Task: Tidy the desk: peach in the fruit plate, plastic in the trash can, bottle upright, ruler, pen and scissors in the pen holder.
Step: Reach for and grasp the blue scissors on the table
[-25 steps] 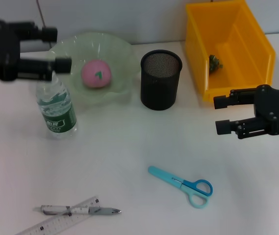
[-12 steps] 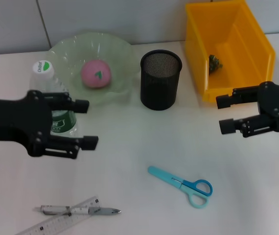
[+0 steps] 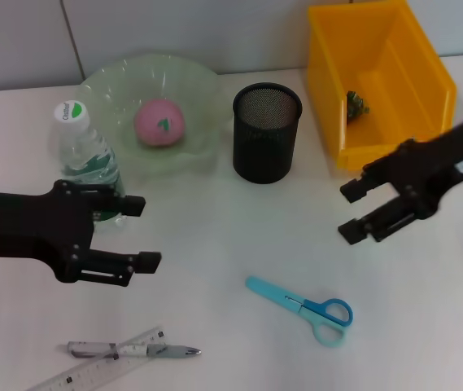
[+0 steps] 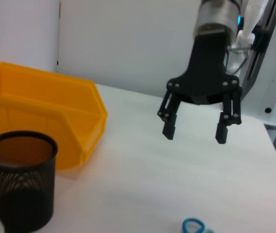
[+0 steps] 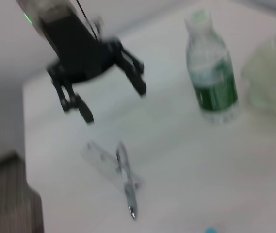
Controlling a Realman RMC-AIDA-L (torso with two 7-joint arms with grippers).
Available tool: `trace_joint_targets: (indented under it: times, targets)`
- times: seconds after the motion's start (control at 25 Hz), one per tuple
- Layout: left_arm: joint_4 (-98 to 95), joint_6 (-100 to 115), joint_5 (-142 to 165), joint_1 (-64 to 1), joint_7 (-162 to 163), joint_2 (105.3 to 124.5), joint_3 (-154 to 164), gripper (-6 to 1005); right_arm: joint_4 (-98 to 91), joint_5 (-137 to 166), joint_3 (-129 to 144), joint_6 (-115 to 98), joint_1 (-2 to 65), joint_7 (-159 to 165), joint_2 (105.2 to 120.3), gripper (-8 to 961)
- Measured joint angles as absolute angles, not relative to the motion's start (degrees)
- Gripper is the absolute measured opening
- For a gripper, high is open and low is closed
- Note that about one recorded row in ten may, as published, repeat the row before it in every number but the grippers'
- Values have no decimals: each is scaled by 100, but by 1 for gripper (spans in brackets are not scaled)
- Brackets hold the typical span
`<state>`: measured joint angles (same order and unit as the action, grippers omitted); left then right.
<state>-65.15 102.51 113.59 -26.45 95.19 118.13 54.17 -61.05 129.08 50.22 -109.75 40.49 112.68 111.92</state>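
The left gripper (image 3: 137, 232) hangs wide open and empty just beside the upright water bottle (image 3: 85, 167), above the crossed pen (image 3: 133, 350) and ruler (image 3: 93, 371). The right gripper (image 3: 353, 210), also open and empty, hovers between the yellow trash can (image 3: 377, 81) and the blue scissors (image 3: 304, 308) on the worktop (image 3: 215, 244).

The pen holder (image 3: 267, 132) stands between the fruit plate (image 3: 198, 90) on its left and the trash can (image 3: 329, 90) on its right, scissors (image 3: 303, 309) lying before it.
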Motion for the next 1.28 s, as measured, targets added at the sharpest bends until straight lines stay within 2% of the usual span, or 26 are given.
trace_joint_targets:
  times: [0.2,0.44,0.72,0.88,1.28]
  targets:
    - [-6582,10257,11768,-2631,9503,11790,5386,833,-6323,13774,5867,-10946,4812,12269,11410,787]
    - [-6552,10230,11895,-2629,9486,11734,5342,832,-6201,15030,6645,-10780,5601,13061,11918,787]
    - [-6565,10193,11927,-2594,9450,11707,5287,832,-5474,15184,7377,-10318,6048,13877,11954,786]
    - [-6538,10143,11929,-2588,9448,11633,5287,832,-5304,14966,7717,-10257,6106,14039,11963,787]
    - [-6532,10105,11929,-2594,9448,11600,5291,832,-4844,14721,8181,-9957,6087,14201,11972,786]
